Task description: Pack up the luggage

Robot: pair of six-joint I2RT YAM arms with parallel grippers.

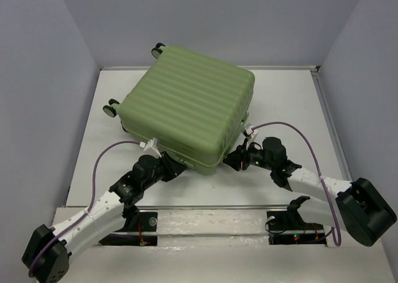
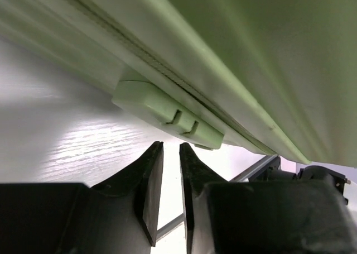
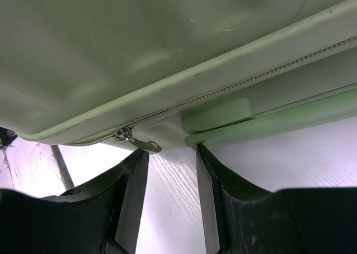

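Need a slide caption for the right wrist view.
Right gripper, fingers apart, just below the closed light-green hard-shell suitcase, near its silver metal zipper pull.

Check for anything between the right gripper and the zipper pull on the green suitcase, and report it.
Nothing visible stands in the way. The right gripper sits open just below the light-green ribbed hard-shell suitcase, and only bare white table lies between its fingertips and the metal zipper pull hanging from the seam.

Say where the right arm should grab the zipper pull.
Grip the flat metal tab of the zipper pull, which hangs free below the zip line at the suitcase corner. Come from below and the near side, the right gripper shifted left: the tab sits left of its open jaws.
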